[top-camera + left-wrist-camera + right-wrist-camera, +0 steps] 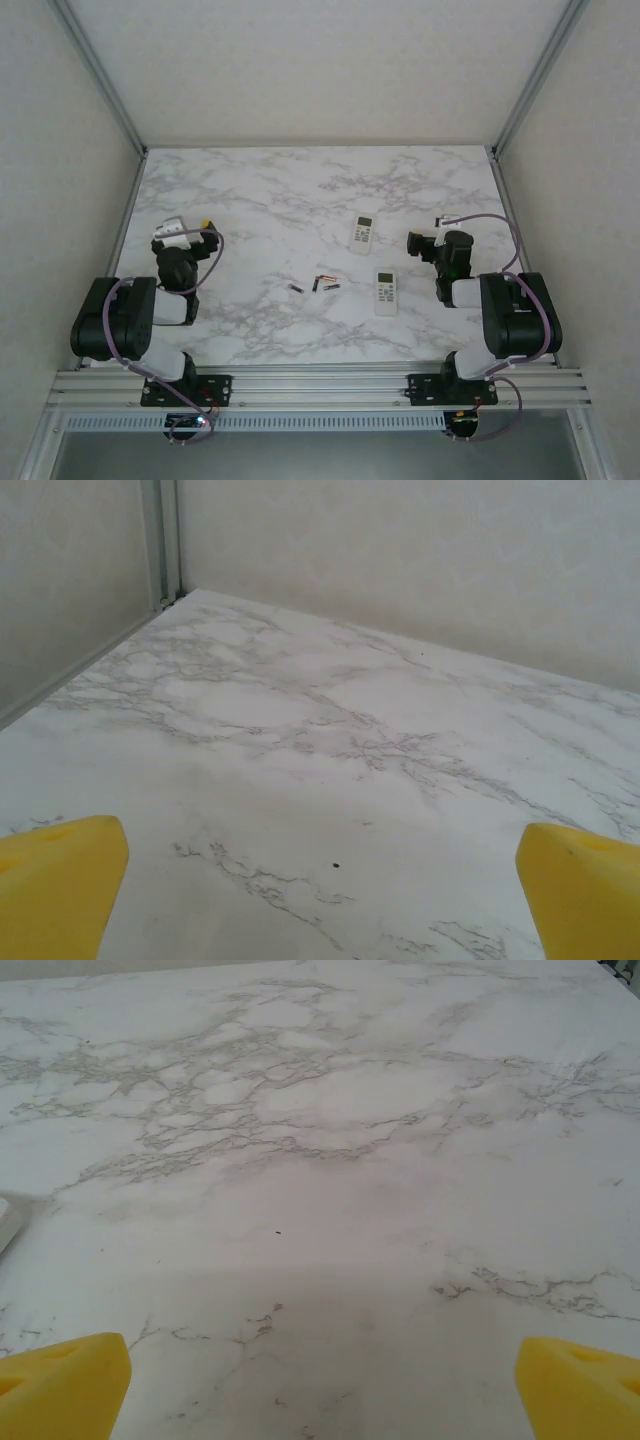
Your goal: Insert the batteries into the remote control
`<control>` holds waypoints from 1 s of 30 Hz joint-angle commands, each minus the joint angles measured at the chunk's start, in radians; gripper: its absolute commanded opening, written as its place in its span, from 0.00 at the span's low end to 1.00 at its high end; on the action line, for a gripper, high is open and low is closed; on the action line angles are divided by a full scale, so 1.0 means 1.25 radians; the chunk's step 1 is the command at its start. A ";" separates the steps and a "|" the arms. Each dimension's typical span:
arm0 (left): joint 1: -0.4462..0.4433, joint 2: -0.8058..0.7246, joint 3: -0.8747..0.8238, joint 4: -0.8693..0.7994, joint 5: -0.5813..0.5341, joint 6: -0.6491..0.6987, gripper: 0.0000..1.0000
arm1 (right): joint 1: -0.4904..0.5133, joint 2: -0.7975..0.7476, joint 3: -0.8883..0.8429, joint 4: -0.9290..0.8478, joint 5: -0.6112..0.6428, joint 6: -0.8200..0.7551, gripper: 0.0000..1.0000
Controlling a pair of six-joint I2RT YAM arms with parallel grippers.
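The left gripper [186, 228] is spread wide with nothing in it, and the right gripper [428, 233] is just as wide and just as empty. In the top view the batteries [318, 284] lie loose on the marble table [250, 190] between the two: off to the left gripper's right, off to the right gripper's left, and back toward the bases from both. Their long axes run roughly crosswise (looks like four, they're tiny). The near remote [386, 291] sits just beside them on the right gripper's side, the far remote [364, 234] sits further out, and both point away from the bases.

Left wrist view: the yellow pads [60, 885] sit far apart over the marble.

Right wrist view: same wide stance, plus a white sliver [8, 1218] at the left edge, can't tell what it is.

I'd say the right arm is a bit nearer, so it'd swing left and back for the pick
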 commanded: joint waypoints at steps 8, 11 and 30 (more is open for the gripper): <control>-0.001 0.001 -0.006 0.025 0.012 0.011 0.99 | 0.001 -0.003 0.016 0.000 0.000 -0.016 0.99; -0.001 0.001 -0.006 0.025 0.013 0.012 0.99 | 0.001 -0.003 0.016 0.000 0.000 -0.016 0.99; -0.120 -0.448 0.052 -0.391 -0.184 -0.089 0.99 | 0.064 -0.384 0.224 -0.734 0.133 0.310 0.99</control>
